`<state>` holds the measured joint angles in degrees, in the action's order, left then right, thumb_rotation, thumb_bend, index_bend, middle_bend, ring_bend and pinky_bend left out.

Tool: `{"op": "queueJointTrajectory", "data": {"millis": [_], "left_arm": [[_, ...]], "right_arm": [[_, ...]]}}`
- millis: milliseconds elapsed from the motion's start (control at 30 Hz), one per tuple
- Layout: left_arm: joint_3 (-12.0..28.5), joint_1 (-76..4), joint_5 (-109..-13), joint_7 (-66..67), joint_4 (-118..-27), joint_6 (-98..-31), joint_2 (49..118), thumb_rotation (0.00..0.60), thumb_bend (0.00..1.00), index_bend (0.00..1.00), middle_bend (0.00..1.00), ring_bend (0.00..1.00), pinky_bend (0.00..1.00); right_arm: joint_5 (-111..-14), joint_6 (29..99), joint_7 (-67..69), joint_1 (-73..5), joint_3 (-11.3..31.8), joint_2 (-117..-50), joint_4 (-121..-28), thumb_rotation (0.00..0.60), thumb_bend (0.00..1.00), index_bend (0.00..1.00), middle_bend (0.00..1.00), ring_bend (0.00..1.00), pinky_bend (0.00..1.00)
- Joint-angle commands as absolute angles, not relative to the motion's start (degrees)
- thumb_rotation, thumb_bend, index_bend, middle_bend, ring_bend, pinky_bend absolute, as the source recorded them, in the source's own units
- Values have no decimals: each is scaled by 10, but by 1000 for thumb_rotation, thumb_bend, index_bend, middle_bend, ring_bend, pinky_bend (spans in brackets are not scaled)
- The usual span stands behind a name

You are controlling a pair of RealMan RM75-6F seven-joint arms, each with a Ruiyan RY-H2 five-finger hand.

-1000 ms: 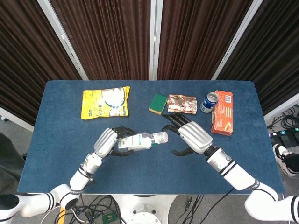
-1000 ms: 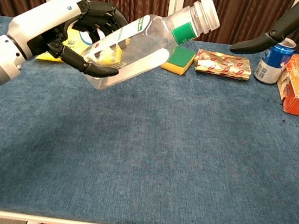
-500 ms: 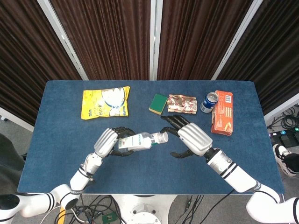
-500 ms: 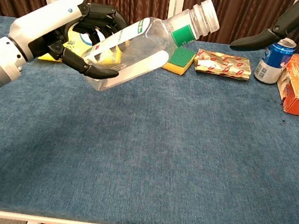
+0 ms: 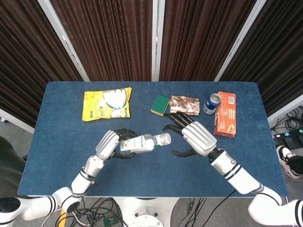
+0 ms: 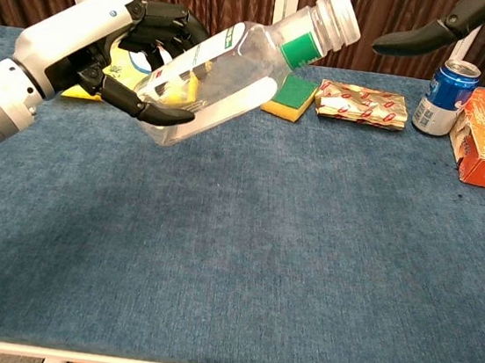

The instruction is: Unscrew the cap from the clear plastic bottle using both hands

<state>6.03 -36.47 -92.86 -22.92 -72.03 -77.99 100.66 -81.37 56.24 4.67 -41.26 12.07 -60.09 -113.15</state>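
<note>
The left robot hand (image 5: pixel 110 144) is gripping the clear bottle (image 5: pixel 141 142) around its body and holding it above the counter (image 5: pixel 61 123), tilted, with the neck pointing away from this robot hand toward the right robot hand (image 5: pixel 191 137). The white cap (image 5: pixel 164 138) is sitting on the neck, so the unscrewing step is judged as not yet done. The right robot hand is holding nothing, with its fingers spread apart; it is positioned just beside the cap, on the cap's far side from the left robot hand, and contact with the cap is not visible.

Work judged as remaining: closing the right robot hand on the cap, turning it against the left robot hand's grip, and lifting it clear.

The head view is showing both robot hands whole and the gap between the right robot hand and the cap. The chest view is showing the bottle (image 6: pixel 224 77) from the side: the upward tilt of the cap (image 6: pixel 342 15), the green band below the cap, and the left robot hand's (image 6: pixel 109 46) fingers wrapping under and over the body. Of the right robot hand (image 6: pixel 429 27), the chest view is showing only dark fingers near the top edge
</note>
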Motion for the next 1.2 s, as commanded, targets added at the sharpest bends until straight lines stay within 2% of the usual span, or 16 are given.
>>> {"op": "queueJointTrajectory", "data": {"millis": [33,333,1200], "left_arm": [[60,-364,-929,-230,-721,-781,1007,600,348,501,489,419,533],[62,-363,-929,-233,-728,-784,1004,600,349,501,489,419,533],[60,-361,-932,-235,-737,-785,999,600,348,501,489,419,533]], "right_arm": [[-813,568,40,-413,122,-612,-1123,600,145,278,49,0,0],[-809,578,12,-416,125,-633,-1114,600,170,347,76,0,0],[-800,592,-14,-416,130,-645,-1113,600,207,413,108,0,0]]}}
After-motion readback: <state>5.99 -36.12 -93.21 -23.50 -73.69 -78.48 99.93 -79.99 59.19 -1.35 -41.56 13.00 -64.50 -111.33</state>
